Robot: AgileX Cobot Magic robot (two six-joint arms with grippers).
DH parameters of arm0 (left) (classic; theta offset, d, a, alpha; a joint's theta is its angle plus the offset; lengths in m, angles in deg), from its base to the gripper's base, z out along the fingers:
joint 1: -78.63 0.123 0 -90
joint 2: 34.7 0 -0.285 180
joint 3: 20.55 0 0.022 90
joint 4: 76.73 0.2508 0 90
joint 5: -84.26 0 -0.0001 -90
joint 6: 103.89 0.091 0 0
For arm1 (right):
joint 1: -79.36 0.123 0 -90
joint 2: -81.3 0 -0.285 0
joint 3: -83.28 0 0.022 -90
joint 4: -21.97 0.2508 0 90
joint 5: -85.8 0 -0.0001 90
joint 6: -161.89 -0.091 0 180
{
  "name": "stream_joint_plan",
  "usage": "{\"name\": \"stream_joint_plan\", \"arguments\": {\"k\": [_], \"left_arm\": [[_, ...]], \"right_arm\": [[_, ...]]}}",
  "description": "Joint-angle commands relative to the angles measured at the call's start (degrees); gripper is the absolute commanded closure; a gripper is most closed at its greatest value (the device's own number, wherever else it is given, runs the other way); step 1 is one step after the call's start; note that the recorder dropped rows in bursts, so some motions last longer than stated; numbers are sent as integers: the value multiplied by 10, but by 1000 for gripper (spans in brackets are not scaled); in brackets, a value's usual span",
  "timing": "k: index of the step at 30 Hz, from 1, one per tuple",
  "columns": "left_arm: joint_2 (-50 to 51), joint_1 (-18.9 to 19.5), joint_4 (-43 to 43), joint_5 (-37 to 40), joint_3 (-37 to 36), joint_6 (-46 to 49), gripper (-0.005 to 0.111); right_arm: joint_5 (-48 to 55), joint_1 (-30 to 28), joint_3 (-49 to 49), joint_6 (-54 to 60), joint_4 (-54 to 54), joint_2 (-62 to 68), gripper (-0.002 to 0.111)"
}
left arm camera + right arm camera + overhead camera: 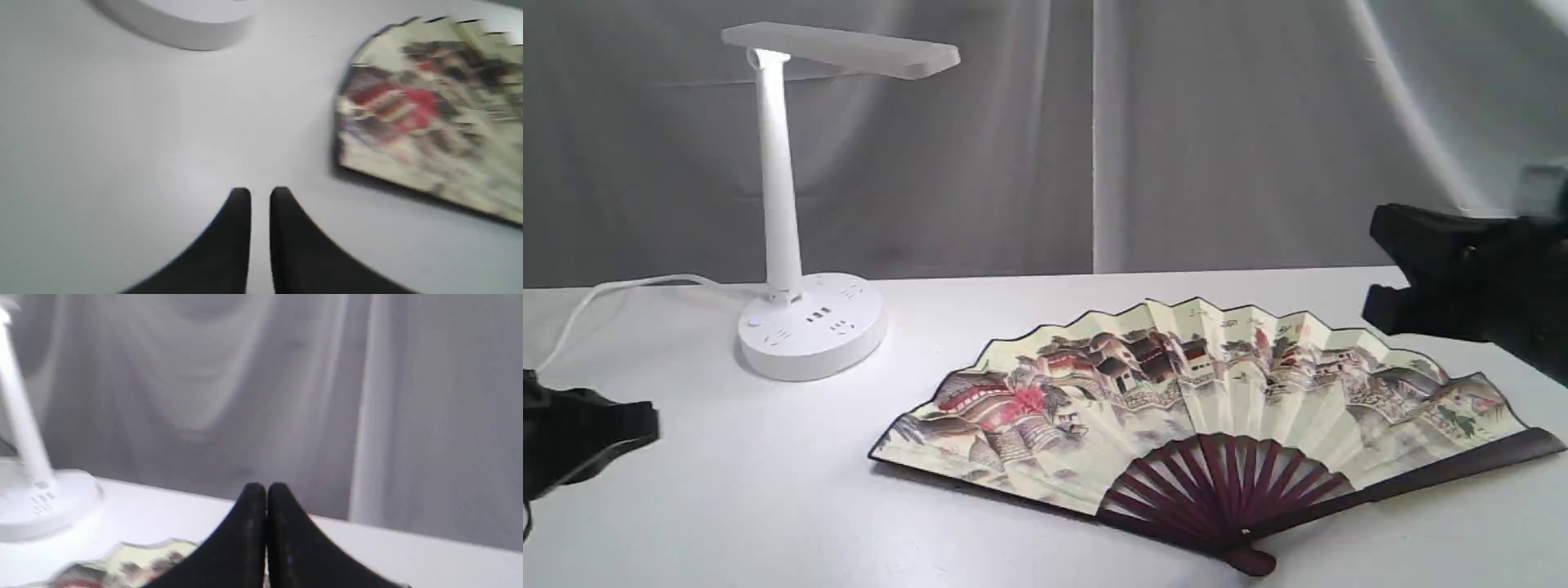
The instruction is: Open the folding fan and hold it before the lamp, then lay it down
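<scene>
The folding fan [1176, 392] lies fully spread and flat on the white table [727, 506], painted side up. In the exterior view it sits toward 4 o'clock of the scene. Its rivet end points to 6 o'clock and the black-edged leaf arcs toward 12. The dark maroon ribs fan out from the rivet, and one outer rib stretches toward 3 o'clock.

The lamp [780, 188] stands upright toward 10 o'clock, well apart from the fan. Its flat head reaches toward 3 o'clock above the round base, and its white cord [613, 290] trails off toward 9 o'clock.

The left pincer [260, 196] is low at the 8 o'clock edge of the exterior view. Its two black fingers are nearly together with only a thin slit between them, and it holds nothing. It hangs over bare table, clear of both fan and lamp.

The right pincer [266, 490] is at the 3 o'clock edge of the exterior view, raised above the table beyond the fan's far end. In its wrist view the fingertips are pressed together with nothing between them. A grey curtain [1217, 122] hangs behind the table.
</scene>
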Motion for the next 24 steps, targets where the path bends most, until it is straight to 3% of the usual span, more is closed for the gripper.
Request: {"name": "stream_joint_plan", "arguments": {"k": [1, 4, 10, 16, 24], "left_arm": [[-57, -32, 27, 235, -1, -27, 99], [-90, -77, 27, 358, -8, -24, 99], [-142, -173, 26, 474, -18, -5, 99], [-188, -247, 2, 649, -32, -8, 99], [-257, -281, -42, 648, -63, -12, 99]], "right_arm": [[272, 38, -93, 26, 43, -2, 108], [425, 56, -168, 25, 43, 0, 108], [540, 51, -193, 20, 52, 0, 108], [534, 39, -180, 17, 77, -12, 108], [409, 37, -77, 24, 84, -94, 108]]}}
